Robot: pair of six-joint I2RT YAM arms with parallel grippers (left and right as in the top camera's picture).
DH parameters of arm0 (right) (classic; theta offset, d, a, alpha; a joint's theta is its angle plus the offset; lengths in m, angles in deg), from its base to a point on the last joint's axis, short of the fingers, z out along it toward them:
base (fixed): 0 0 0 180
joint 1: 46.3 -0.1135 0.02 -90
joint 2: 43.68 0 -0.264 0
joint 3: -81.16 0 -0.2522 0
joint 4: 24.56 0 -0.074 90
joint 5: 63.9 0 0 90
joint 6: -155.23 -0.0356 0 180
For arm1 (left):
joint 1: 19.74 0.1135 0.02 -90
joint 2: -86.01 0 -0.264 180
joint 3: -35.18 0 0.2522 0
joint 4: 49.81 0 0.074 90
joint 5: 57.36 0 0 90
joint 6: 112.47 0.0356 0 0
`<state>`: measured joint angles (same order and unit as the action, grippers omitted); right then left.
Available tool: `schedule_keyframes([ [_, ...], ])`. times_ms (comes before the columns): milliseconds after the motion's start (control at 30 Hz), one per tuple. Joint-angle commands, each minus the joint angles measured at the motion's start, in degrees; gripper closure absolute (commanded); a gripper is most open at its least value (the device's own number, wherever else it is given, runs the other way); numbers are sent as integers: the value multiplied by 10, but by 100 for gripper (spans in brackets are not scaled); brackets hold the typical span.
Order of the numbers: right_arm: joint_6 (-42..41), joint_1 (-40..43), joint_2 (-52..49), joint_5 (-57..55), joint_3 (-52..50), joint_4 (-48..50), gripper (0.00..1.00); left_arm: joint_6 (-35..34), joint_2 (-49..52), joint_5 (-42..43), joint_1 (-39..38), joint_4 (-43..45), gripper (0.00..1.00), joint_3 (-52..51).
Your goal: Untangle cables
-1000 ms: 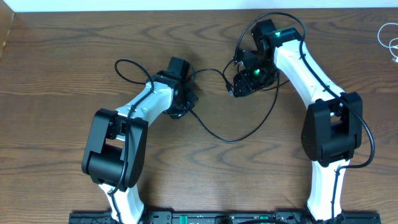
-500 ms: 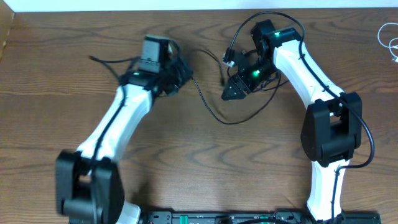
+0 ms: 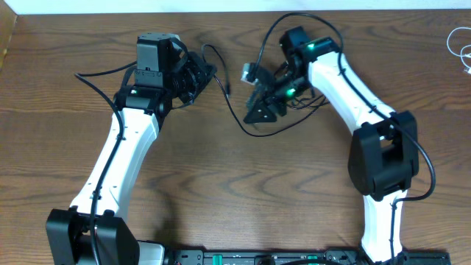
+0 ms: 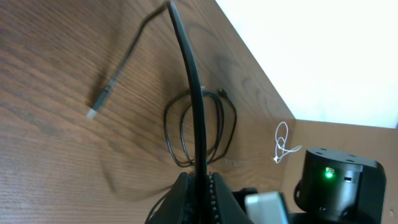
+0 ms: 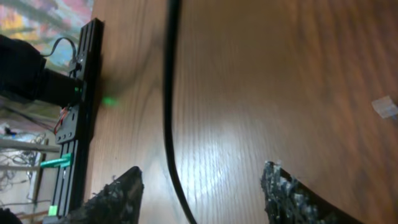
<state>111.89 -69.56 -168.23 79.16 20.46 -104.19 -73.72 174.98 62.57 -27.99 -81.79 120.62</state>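
A thin black cable point(image 3: 246, 129) lies across the back middle of the table. My left gripper point(image 3: 200, 73) is shut on it. In the left wrist view the cable point(image 4: 189, 81) rises out of the shut jaws of the left gripper point(image 4: 198, 190), bends over and ends in a small plug point(image 4: 94, 109) hanging in the air. A loose black coil point(image 4: 200, 132) lies beyond. My right gripper point(image 3: 255, 112) hangs open just right of the cable's low loop. In its own view the right gripper point(image 5: 202, 193) has the cable point(image 5: 169, 112) running between the spread fingers, untouched.
A white cable point(image 3: 461, 48) lies apart at the far right edge of the table, also visible as a small white cable point(image 4: 283, 143) in the left wrist view. The arms' base rail point(image 5: 73, 130) runs along the table's front. The back table edge point(image 3: 235, 12) is close behind both grippers.
My left arm has stretched out and carried the black cable back and to the left, pulling it longer. My right gripper has shifted left toward the cable and its jaws have narrowed a little.
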Motion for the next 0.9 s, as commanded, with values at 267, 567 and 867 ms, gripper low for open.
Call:
schedule_keyframes([
  [267, -16, -42, -3, -26, -75, 58, 42, -5, -9, 21, 54, 1, 93, 7],
  [567, -81, -58, -3, -5, -97, 138, 69, -5, -9, 23, 53, -6, 93, 7],
  [867, -173, -64, -2, -6, -91, 169, 99, 1, -9, 21, 53, -8, 92, 7],
])
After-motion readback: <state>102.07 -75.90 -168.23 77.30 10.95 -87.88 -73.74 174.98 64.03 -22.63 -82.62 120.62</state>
